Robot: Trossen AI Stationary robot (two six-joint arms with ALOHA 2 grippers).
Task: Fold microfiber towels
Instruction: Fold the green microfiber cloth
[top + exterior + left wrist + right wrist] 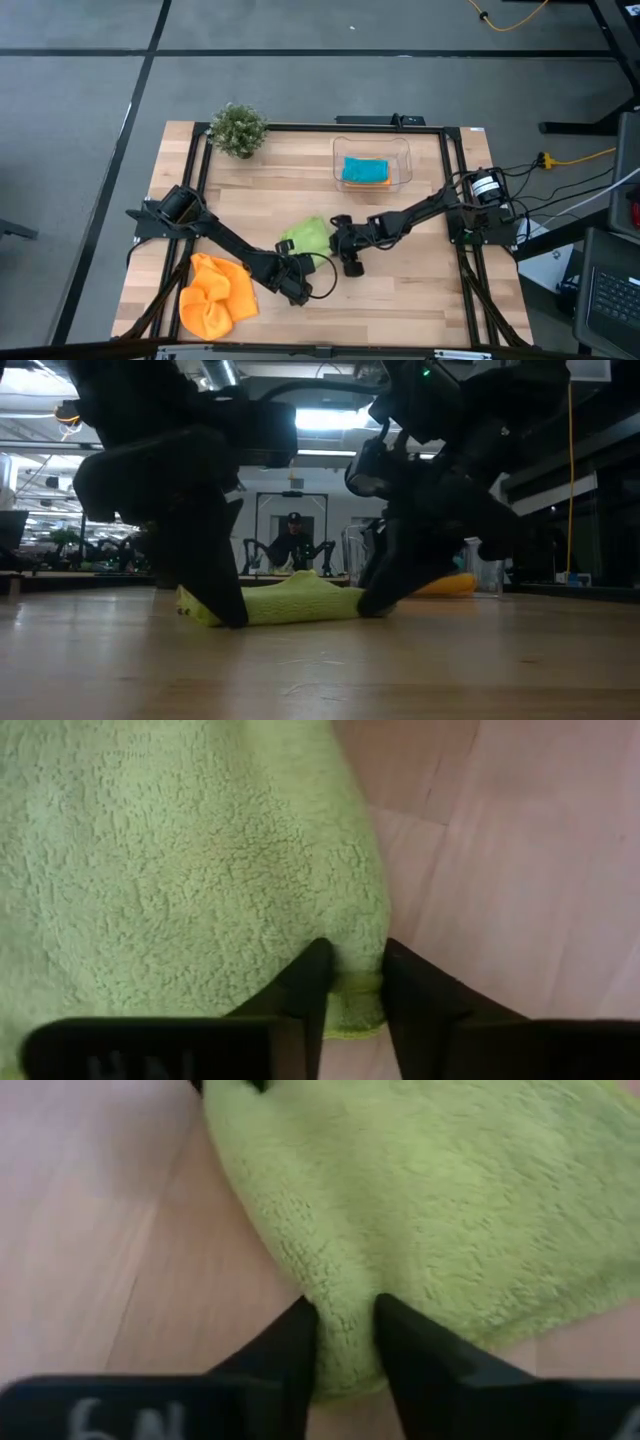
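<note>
Both arms are working the green towel [307,236] at mid-counter [400,290]. The left pincer [352,970] is closing on one edge of it, and the right pincer [345,1325] is closing on another; the cloth is lying low and rumpled between them, not yet fully folded. In the tub [402,152] a teal towel [364,168] is sitting folded over an orange one [378,183]. An orange heap [215,295] is waiting near the left arm. Counted: one green, one teal, two orange, so roughly half is left.
</note>
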